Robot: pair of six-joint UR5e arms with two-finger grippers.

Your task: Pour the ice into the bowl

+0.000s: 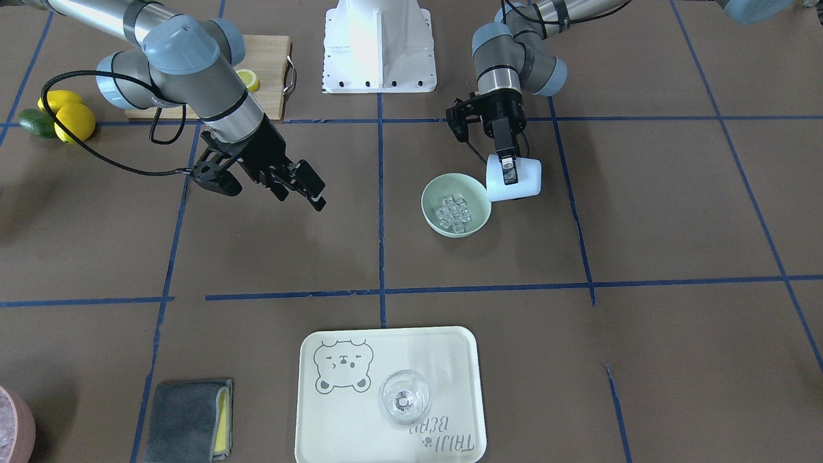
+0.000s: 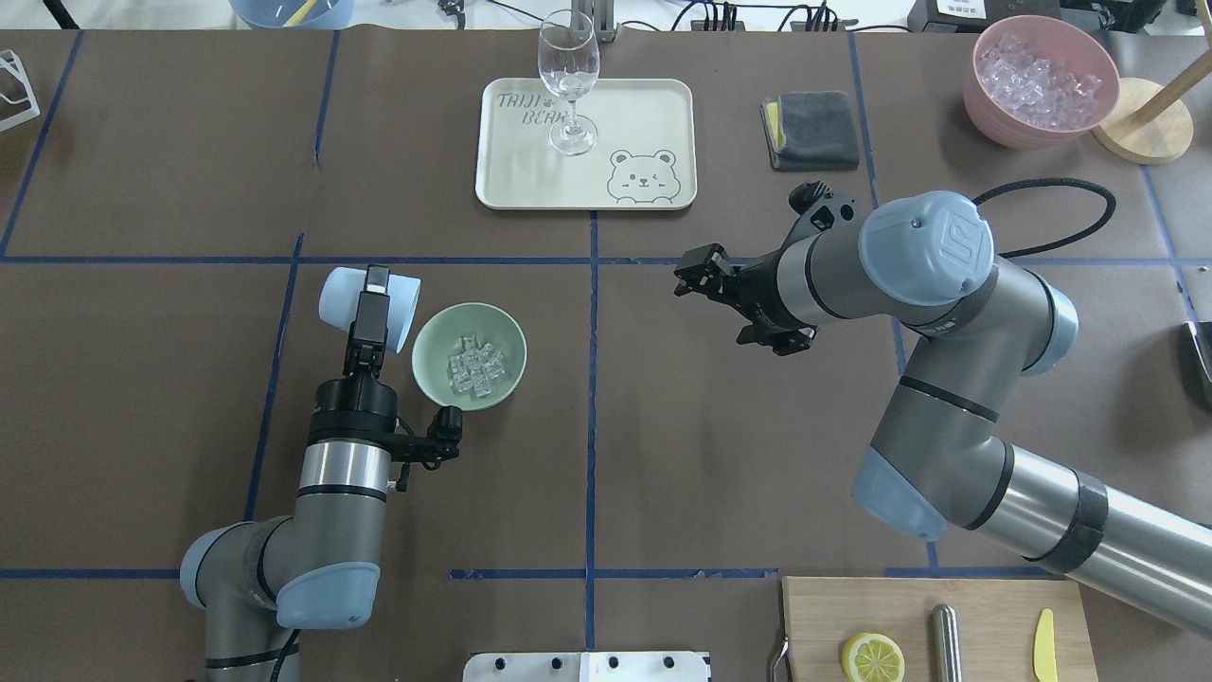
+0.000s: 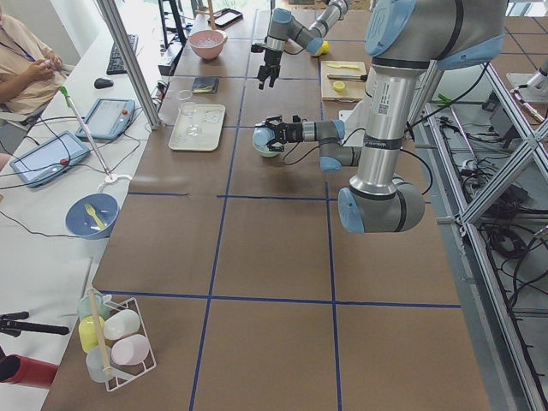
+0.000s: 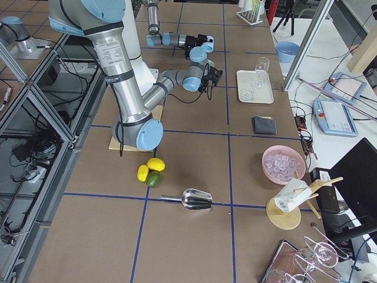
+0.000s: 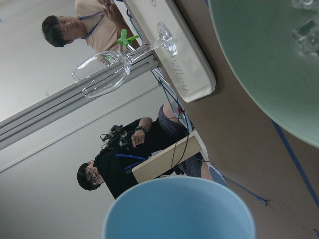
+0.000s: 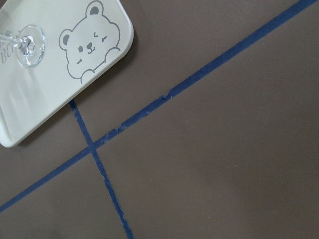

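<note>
Front view: left gripper (image 1: 508, 168) clamped on tipped blue cup (image 1: 526, 184), just beside bowl (image 1: 429, 196) holding the ice (image 1: 454, 213), mid-table; right gripper (image 1: 301, 193) at left, jaws apart. Overhead view: far right, pink container (image 2: 985, 104) of ice cubes (image 2: 1037, 80) shown whole; glass (image 2: 568, 66) on tray (image 2: 511, 180).

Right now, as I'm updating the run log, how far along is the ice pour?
Done: the clear glassy ice cubes lie in the round pale mint-green bowl. In hand: the left hand is shut on the pale blue cup, tipped sideways beside the bowl's rim. Left: righting and setting down the cup; whether any ice is inside it cannot be told. The right hand hangs open and empty.
</note>
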